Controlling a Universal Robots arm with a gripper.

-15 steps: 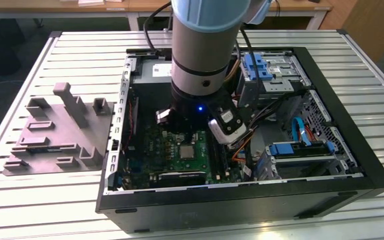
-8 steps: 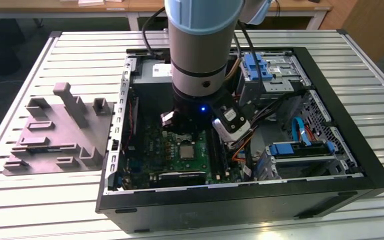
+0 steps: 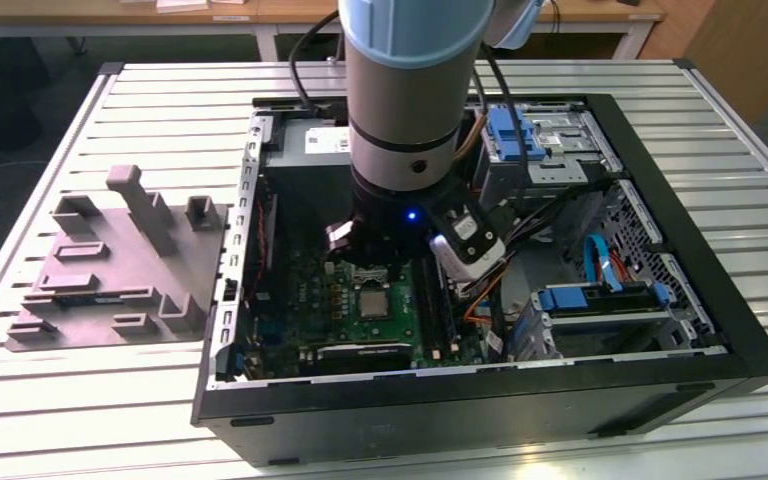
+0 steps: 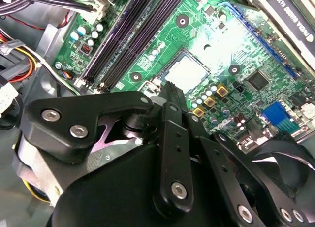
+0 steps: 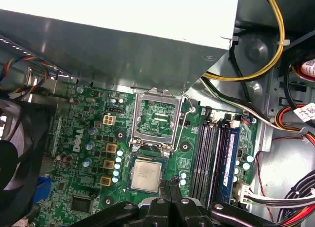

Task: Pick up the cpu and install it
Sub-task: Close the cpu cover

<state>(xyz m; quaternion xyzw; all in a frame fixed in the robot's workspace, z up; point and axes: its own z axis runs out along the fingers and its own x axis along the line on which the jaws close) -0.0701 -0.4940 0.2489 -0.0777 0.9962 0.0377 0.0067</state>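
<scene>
Your tool (image 5: 170, 181) has its two black fingers drawn together at the tips with nothing held between them. In both wrist views the tips stand just beside one edge of the cpu (image 5: 146, 174).

You can see the cpu lying flat in its seat on the green motherboard (image 5: 98, 138), dull silver top up; the grey print on the top is too fine to make out. The hinged socket frame (image 5: 156, 119) is swung open and lies just beyond the chip. In the second wrist view the cpu (image 4: 186, 72) shows as a pale square past the tool (image 4: 167, 89).

Beside the seat run the long memory slots (image 5: 211, 153), one of them blue. A black fan (image 5: 15, 153) sits at the board's other side. White lettering is printed on the board near the fan. Yellow, red and black wires (image 5: 275, 54) curl past a pale power supply box (image 5: 123, 20).

In the exterior view the arm (image 3: 411, 100) reaches down into the open black computer case (image 3: 704, 330), with the cpu (image 3: 376, 303) below it. The case lies on a slatted metal counter (image 3: 91, 420), and a grey moulded fixture (image 3: 104, 270) stands at the exterior view's left, apart from the case. A wooden table (image 3: 291, 10) crosses the room behind.
</scene>
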